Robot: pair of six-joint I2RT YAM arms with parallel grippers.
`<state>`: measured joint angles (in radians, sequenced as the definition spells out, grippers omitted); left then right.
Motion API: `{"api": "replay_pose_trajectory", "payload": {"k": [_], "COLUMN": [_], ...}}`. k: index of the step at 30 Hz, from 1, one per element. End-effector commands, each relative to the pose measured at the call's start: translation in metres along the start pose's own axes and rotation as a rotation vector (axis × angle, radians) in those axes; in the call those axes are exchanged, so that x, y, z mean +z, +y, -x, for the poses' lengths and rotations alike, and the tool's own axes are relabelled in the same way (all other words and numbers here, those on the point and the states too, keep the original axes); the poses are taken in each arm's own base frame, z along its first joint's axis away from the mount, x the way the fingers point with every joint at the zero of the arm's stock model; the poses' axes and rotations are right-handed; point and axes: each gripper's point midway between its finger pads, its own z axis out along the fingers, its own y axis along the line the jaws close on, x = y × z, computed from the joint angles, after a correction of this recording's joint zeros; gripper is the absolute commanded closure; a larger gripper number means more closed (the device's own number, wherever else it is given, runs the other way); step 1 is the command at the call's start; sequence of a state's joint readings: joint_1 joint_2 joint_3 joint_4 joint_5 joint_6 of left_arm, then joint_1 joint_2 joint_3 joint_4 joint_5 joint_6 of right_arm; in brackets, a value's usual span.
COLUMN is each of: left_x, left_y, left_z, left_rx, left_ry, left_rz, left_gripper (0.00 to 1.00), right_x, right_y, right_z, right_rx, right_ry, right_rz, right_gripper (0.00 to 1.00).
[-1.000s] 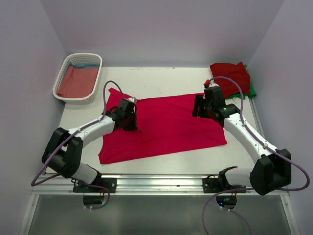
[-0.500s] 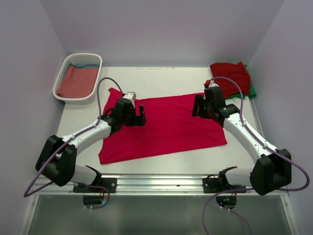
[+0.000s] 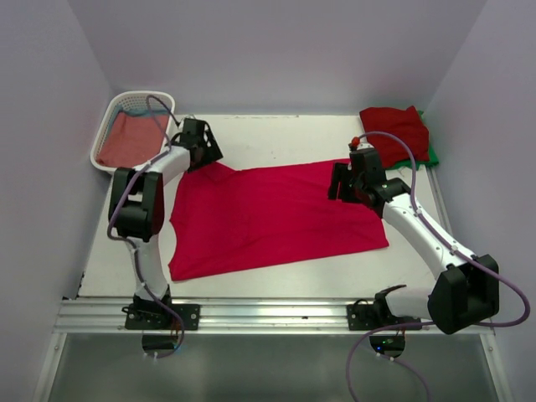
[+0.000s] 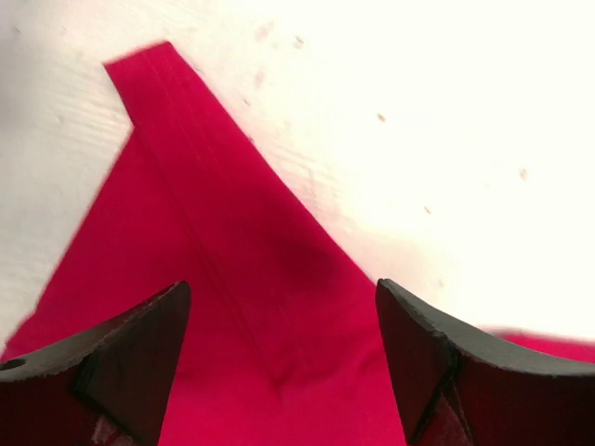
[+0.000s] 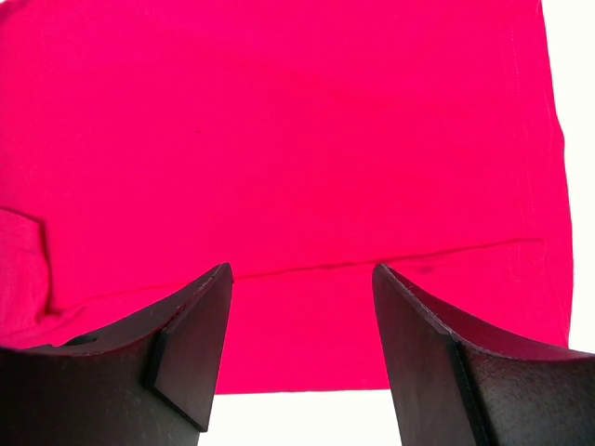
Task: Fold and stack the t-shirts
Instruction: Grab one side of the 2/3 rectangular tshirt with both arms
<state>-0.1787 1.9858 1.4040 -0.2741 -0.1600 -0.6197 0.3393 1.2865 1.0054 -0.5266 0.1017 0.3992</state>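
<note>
Left pincer [image 3: 203, 146] swung beside basket [image 3: 134, 95], jaws apart

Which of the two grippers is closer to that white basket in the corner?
Left. The left gripper hovers just right of the white basket, over the crimson t-shirt's far corner; the right gripper is across the table, at the shirt's opposite edge.

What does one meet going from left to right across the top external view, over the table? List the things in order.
white basket → left gripper → crimson t-shirt → right gripper → folded dark red t-shirt
</note>
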Motion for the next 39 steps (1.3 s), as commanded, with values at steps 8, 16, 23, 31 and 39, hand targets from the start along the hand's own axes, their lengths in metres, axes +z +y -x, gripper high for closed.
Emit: {"api": "replay_pose_trajectory", "payload": {"k": [8,16,23,31,39], "left_x": [0.045,0.056,0.074,0.077,0.076], "left_y": [0.034,0.047,0.055,0.059,0.058], "left_z": [0.059,0.059,0.056,0.054,0.057], "left_rx": [-0.106,-0.133,-0.147,-0.154,-0.137], "left_ry": [0.001,0.001,0.002,-0.029,-0.054], "left_rz": [0.08,0.088,0.079,0.067,0.047], "left_gripper": [0.24,0.26,0.38,0.55,0.71], "right_x": [-0.005,-0.001,-0.003,-0.008,-0.007], "right_y": [-0.005,-0.003,-0.006,-0.008,-0.007], "right_z": [-0.002,-0.004,-0.006,-0.004,-0.005], "right_rx": [0.004,0.0,-0.005,-0.005,-0.003], "right_ry": [-0.016,-0.003,-0.002,-0.017,-0.011], "right_rz": [0.001,0.004,-0.004,-0.008,-0.007], "right_gripper": [0.34,0.35,0.36,0.36,0.37]}}
